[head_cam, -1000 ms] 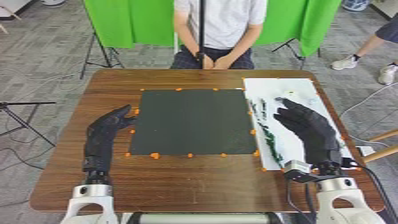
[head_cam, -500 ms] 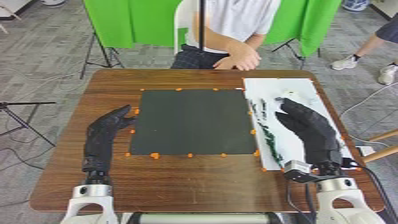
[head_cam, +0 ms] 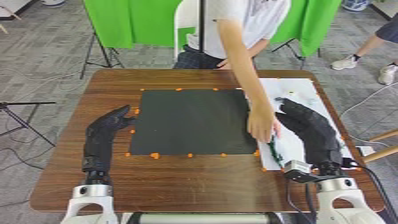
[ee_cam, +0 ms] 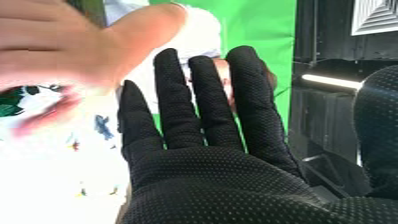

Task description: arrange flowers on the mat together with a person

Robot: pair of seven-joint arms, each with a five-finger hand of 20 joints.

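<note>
Brown wooden table (head_cam: 200, 187) under us, green curtain (head_cam: 138, 27) hanging behind, and straight to the fingers we go! On the right hand (head_cam: 305, 125) they're straight and loosely spread, thumb standing well off to the side, nothing held; the right wrist view has that black glove's palm (ee_cam: 213, 175) wide open. Across on the other side, the left hand (head_cam: 107, 129) is relaxed and mostly closed, empty, its fingertips close by the left edge of the dark mat (head_cam: 189, 122). Out from the right fingers, then: they're above the white sheet (head_cam: 284, 85) that lies along the mat's right side. And there are the flowers (head_cam: 274, 156), dark green stems in a line down the sheet's left part, near the mat's edge, partly covered by a person's hand (head_cam: 260, 126)! That bare arm stretches over the table from the far side, fingers pointing down at the stems, between the mat and the robot's right hand; whether they've got a grip, I can't tell. The right wrist view puts that same hand large and near, green leaves (ee_cam: 11, 102) and something pinkish and blurred just beside it. Orange dots (head_cam: 155, 156) line the mat's border, and a white chair (head_cam: 187, 30) stands beyond.
</note>
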